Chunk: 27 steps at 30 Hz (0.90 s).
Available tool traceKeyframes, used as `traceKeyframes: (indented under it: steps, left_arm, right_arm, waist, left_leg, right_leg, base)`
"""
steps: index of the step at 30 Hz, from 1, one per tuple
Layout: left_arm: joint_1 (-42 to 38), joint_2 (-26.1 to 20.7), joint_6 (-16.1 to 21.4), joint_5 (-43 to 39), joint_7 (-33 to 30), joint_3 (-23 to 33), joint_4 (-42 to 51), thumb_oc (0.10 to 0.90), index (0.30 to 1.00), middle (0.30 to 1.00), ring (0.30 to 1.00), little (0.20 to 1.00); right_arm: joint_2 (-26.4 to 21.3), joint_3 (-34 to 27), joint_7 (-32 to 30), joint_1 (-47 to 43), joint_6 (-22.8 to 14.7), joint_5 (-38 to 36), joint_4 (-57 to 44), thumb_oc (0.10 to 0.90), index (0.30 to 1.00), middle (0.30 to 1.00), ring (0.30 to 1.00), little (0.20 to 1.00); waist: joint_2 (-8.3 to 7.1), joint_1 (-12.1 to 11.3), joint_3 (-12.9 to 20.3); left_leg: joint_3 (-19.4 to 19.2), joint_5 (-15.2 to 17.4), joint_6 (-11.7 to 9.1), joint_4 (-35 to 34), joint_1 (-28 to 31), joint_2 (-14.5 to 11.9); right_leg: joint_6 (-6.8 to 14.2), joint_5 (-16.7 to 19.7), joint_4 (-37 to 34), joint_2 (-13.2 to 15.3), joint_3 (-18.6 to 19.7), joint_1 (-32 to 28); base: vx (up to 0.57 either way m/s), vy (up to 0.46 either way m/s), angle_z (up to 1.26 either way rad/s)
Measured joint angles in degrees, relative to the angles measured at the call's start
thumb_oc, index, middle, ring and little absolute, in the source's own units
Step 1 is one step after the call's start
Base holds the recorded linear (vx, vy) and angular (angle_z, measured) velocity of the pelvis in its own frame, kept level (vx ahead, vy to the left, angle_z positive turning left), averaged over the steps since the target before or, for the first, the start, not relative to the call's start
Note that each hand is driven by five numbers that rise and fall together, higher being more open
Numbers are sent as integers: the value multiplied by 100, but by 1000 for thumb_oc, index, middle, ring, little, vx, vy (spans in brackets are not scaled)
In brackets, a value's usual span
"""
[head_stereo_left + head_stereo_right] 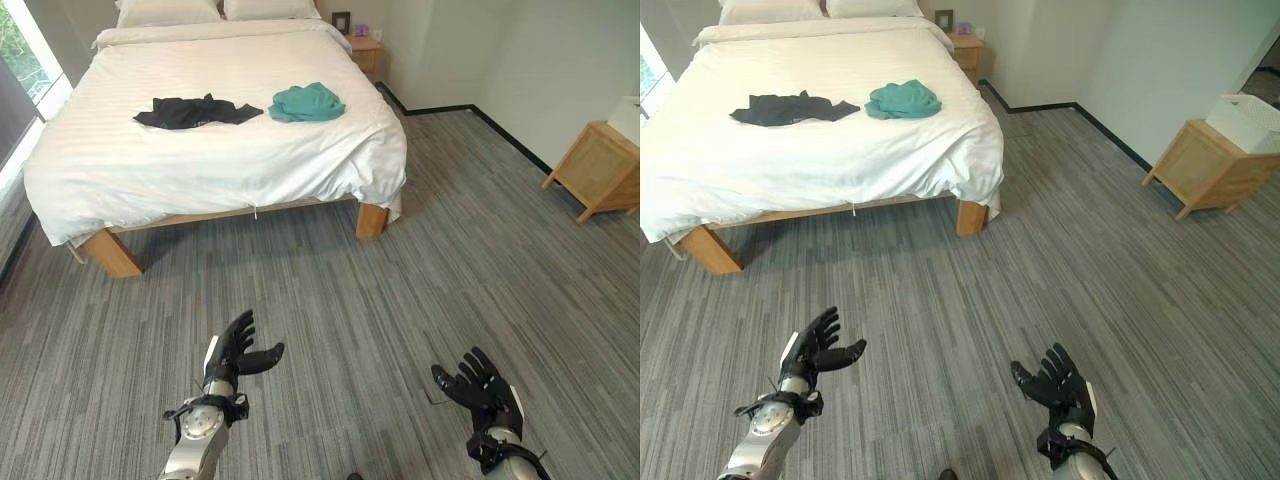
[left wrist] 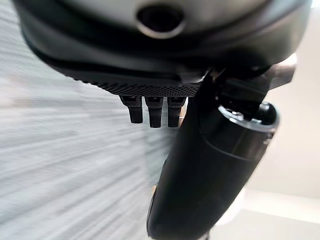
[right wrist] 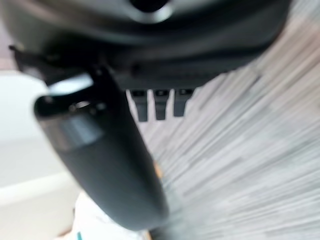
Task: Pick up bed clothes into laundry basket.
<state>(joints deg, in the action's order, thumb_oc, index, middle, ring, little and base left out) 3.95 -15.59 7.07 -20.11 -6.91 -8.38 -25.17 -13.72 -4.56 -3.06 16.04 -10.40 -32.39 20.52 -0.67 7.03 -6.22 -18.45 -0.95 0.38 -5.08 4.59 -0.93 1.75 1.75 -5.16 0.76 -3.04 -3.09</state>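
Note:
A black garment (image 1: 195, 111) lies spread flat on the white bed (image 1: 210, 165), and a crumpled teal garment (image 1: 307, 101) sits just to its right. Both hands hover low over the grey floor, well short of the bed. My left hand (image 1: 234, 352) is open with its fingers straight and thumb out, holding nothing. My right hand (image 1: 480, 388) is open too, palm up and empty. The left wrist view shows straight fingers (image 2: 152, 110) beside the thumb (image 2: 215, 160); the right wrist view shows straight fingers (image 3: 160, 104) as well.
A wooden cabinet (image 1: 1210, 165) with a white box (image 1: 1250, 120) on top stands at the right wall. A wooden nightstand (image 1: 364, 52) stands beside the bed's head. Striped grey carpet (image 1: 440, 270) stretches between me and the bed.

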Motion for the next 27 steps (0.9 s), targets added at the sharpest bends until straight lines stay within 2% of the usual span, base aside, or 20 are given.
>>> traceKeyframes:
  steps: [6,8,9,11,12,13,15,16,17,19,21,22,23,24,25,26,27]
  left_arm:
    - [-84,-7,36,-27,110,110,102,800,900,900,900,900]
    - [-269,-29,88,-29,41,262,105,800,900,900,900,900]
    - [-375,-52,90,-30,-6,300,105,800,900,900,900,900]
    - [-506,-117,106,-23,-34,312,111,800,900,900,900,900]
    - [-570,-194,187,2,-30,373,174,800,900,900,900,900]
    - [-554,-191,191,10,-19,376,165,800,900,900,900,900]
    - [-414,-226,219,20,-8,418,374,800,900,900,900,900]
    - [-412,-246,248,11,-7,441,412,800,900,900,900,900]
    - [-439,-241,257,-4,-6,504,407,800,900,900,900,900]
    - [-441,-217,270,-34,-42,696,279,800,900,900,900,900]
    - [-457,-222,290,-89,-82,738,280,800,900,900,900,900]
    - [-382,-121,399,-288,-51,700,287,800,900,900,900,900]
    - [-363,-76,448,-355,-22,633,303,800,900,900,900,900]
    - [-421,50,479,-557,73,609,276,800,900,900,900,900]
    - [-475,138,486,-684,106,611,279,800,900,900,900,900]
    - [-574,338,516,-800,109,598,346,800,900,900,900,900]
    - [-541,446,641,-955,82,613,382,800,900,900,900,900]
  right_arm:
    - [-160,103,24,-247,-3,-16,-70,800,900,900,900,900]
    - [-384,185,82,-549,-15,-12,-271,800,900,900,900,900]
    - [-439,176,84,-745,-16,-12,-399,800,900,900,900,900]
    - [-428,150,127,-884,-33,-18,-636,800,900,900,900,900]
    - [-355,179,191,-895,-131,-31,-1067,800,900,900,900,900]
    - [-350,211,248,-805,-152,-40,-1089,800,900,900,900,900]
    - [-334,240,276,-756,-115,-41,-966,800,900,900,900,900]
    - [-326,239,288,-713,-116,-35,-994,800,900,900,900,900]
    - [-317,241,335,-641,-106,-19,-990,800,900,900,900,900]
    - [-253,256,354,-390,-24,-19,-973,800,900,900,900,900]
    - [-246,243,361,-257,-5,-24,-974,800,900,900,900,900]
    - [-350,199,369,-104,22,-41,-967,800,900,900,900,900]
    - [-407,170,391,-6,16,-45,-974,800,900,900,900,900]
    - [-426,112,389,-354,18,-102,-579,800,900,900,900,900]
    - [-480,100,380,-503,70,-246,-489,800,900,900,900,900]
    - [-436,-50,399,-400,88,-434,-578,800,900,900,900,900]
    - [-376,-161,407,-518,41,-497,-586,800,900,900,900,900]
  waist:
    - [23,11,-34]
    - [124,-4,-233]
    - [221,-22,-407]
    - [307,36,-609]
    - [293,96,-959]
    - [240,227,-944]
    - [126,204,-885]
    - [88,215,-885]
    - [94,304,-884]
    - [12,396,-849]
    - [-17,561,-756]
    - [85,771,-549]
    - [29,870,-448]
    - [-4,812,-442]
    - [-101,715,-449]
    - [-193,590,-428]
    - [-349,434,-442]
  left_leg:
    - [-39,-20,15,1,-202,10]
    - [-164,-11,75,-16,-333,7]
    - [-203,-66,116,-12,-345,-64]
    - [-227,-6,161,1,-318,-73]
    - [-200,25,211,12,-71,11]
    - [-232,119,240,5,-72,87]
    - [-340,221,229,6,62,249]
    - [-311,330,111,62,21,292]
    - [-247,362,89,153,-11,299]
    - [-135,538,-66,196,265,290]
    - [60,750,-227,377,322,181]
    - [277,936,-588,621,539,-232]
    - [430,1104,-760,1004,565,-383]
    - [537,1088,-929,2668,-23,-780]
    - [658,563,-931,4098,-725,-1070]
    - [687,-737,-686,5552,-1550,-1450]
    - [658,-716,-802,6047,-1923,-1579]
  right_leg:
    - [-23,112,27,-5,76,248]
    - [10,112,397,-26,188,588]
    - [138,2,904,-56,183,891]
    - [399,-166,1967,-67,207,1388]
    - [917,-331,4477,61,357,2659]
    - [951,-453,4649,276,317,2914]
    - [869,-494,4099,779,162,3401]
    - [863,-502,3517,902,188,3465]
    - [898,-480,2514,1044,311,3314]
    - [852,-268,1433,1190,581,3018]
    - [862,-154,1102,1183,678,2806]
    - [704,-80,1774,809,635,2505]
    - [537,279,1929,703,643,2269]
    - [172,-236,2489,454,499,2252]
    - [-222,-397,2650,404,439,2150]
    - [-284,-455,2584,350,371,1998]
    - [-401,-576,2541,309,391,1736]
  base:
    - [3,31,-7]
    - [14,78,-37]
    - [113,70,-42]
    - [158,20,-27]
    - [280,-19,6]
    - [434,-63,25]
    - [582,-205,13]
    - [531,-229,13]
    - [336,-157,34]
    - [547,-341,35]
    - [470,-445,54]
    - [511,-586,93]
    - [522,-818,73]
    - [398,-674,29]
    - [345,-610,-1]
    - [185,-247,-23]
    - [602,-461,-30]
